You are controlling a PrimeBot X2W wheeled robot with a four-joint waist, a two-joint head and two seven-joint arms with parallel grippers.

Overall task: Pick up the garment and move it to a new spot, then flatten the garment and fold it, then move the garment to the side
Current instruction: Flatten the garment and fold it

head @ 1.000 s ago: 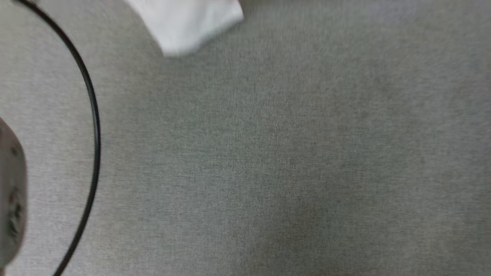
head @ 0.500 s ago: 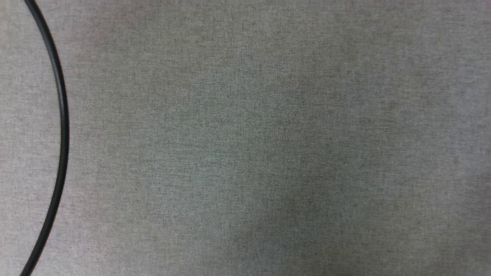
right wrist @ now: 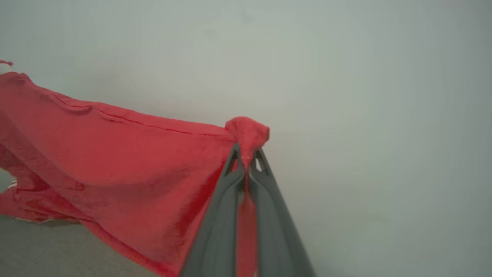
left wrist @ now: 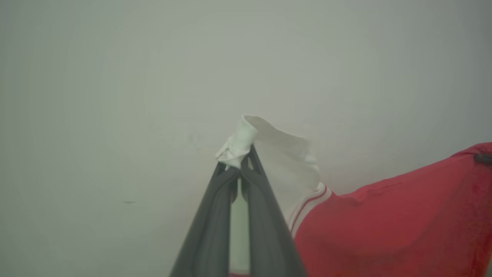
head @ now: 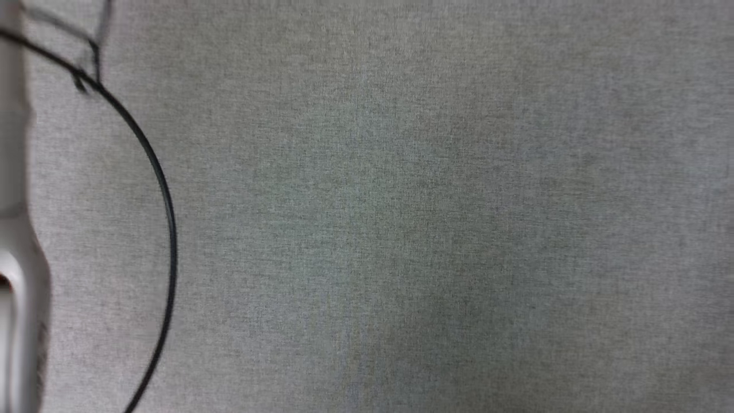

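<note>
**A:** Status on the garment (left wrist: 384, 215) at that frame?

**B:** Pick-up was done, both ends gripped. The left gripper (left wrist: 239, 163) was clamped shut on the cuff of the white sleeve (left wrist: 284, 161). The right gripper (right wrist: 246, 154) was pinched shut on a bunched red corner (right wrist: 248, 132).

**A:** Where did it sit?

**B:** It was stretched between the two grippers. In the left wrist view the red body ran off toward 4 o'clock of the fingers, with the striped trim (left wrist: 307, 204) between sleeve and body. In the right wrist view the cloth spread toward 9 o'clock with its top edge taut. The lower edge sagged toward 7 o'clock, near a grey surface — I couldn't tell if it touched.

**A:** Head cam?

**B:** It showed the grey fabric surface (head: 401, 206), a black cable (head: 166, 218) curving at 9 o'clock, and a pale blurred shape (head: 14, 229) at the left edge beside it.

**A:** What was left?

**B:** Most of it. My read was mid-transfer — the set-down at the new spot wasn't done. Flattening, folding and the move aside all remained, and the cloth showed no fold.

**A:** Concerns?

**B:** The cuff pinch looked small, so a hard tug could slip it. That cable hung in the head camera's view.
</note>
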